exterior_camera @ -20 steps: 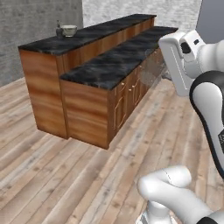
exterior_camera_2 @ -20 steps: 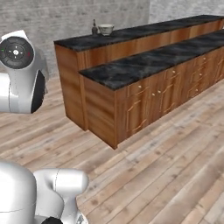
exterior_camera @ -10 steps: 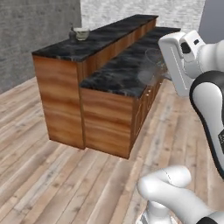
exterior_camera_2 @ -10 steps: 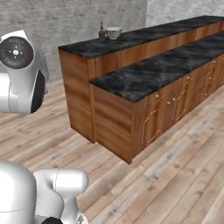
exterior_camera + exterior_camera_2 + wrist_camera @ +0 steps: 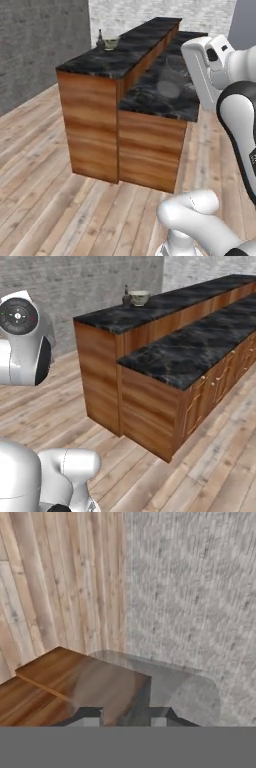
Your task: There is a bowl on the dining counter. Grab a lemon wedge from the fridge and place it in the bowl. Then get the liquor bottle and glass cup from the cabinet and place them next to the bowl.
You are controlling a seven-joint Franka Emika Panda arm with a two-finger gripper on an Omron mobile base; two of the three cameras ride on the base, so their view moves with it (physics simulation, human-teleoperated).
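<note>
Meanwhile, gripper clamped on a glass, the robot nears the counter, where a clumsy set-down could topple bottle or bowl.

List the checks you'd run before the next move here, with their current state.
1. Glass cup held in the pincer: ok, the translucent cup sits between the fingertips.
2. Bowl on the dining counter: ok, on the upper tier.
3. Liquor bottle next to the bowl: ok, upright beside it.
4. Lemon wedge in the bowl: cannot tell, too small.
5. Bare countertop beside the bowl for the cup: ok.
6. Bowl within reach: probably not ok, the counter stands well ahead of the base.
</note>
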